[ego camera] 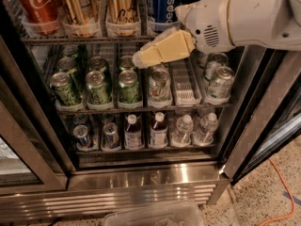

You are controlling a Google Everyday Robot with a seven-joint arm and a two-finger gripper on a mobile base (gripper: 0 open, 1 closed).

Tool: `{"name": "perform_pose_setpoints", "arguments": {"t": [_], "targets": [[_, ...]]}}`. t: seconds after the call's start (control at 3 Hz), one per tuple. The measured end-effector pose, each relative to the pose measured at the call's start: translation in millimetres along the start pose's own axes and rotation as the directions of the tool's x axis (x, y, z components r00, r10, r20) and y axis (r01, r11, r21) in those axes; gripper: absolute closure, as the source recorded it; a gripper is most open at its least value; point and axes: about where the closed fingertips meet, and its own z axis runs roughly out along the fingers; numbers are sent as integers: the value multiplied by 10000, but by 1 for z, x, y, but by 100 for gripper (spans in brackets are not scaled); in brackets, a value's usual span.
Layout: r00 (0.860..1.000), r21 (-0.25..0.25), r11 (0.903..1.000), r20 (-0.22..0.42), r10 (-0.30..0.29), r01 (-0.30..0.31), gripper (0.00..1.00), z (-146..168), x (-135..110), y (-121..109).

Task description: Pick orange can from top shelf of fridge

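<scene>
One Coca-Cola can (37, 6), one gold can (77, 6), one orange can (121, 4), three front-row green cans (98, 86), one gripper (141, 60) just below top shelf (70, 40).

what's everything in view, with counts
fridge: one, steel, fills view
top shelf: one, metal, upper edge
Coke can: one, red, top shelf left
gold can: one, gold, beside Coke
orange can: one, golden-orange, top shelf middle
Pepsi can: one sure, blue, right of it
green cans: several, green, middle shelf left
silver cans: several, silver, middle shelf right
bottles: four, mixed, bottom shelf
bin: one, clear, floor
cable: one, orange, floor right
gripper: one, pale yellow, below orange can
</scene>
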Motion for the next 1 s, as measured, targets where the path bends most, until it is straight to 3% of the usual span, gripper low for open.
{"name": "perform_pose_setpoints", "arguments": {"t": [0.33, 1.0], "targets": [[9977, -431, 9988, 632, -225, 252, 0, -19, -30, 27], [9981, -320, 9993, 587, -159, 178, 0, -19, -29, 30]]}}
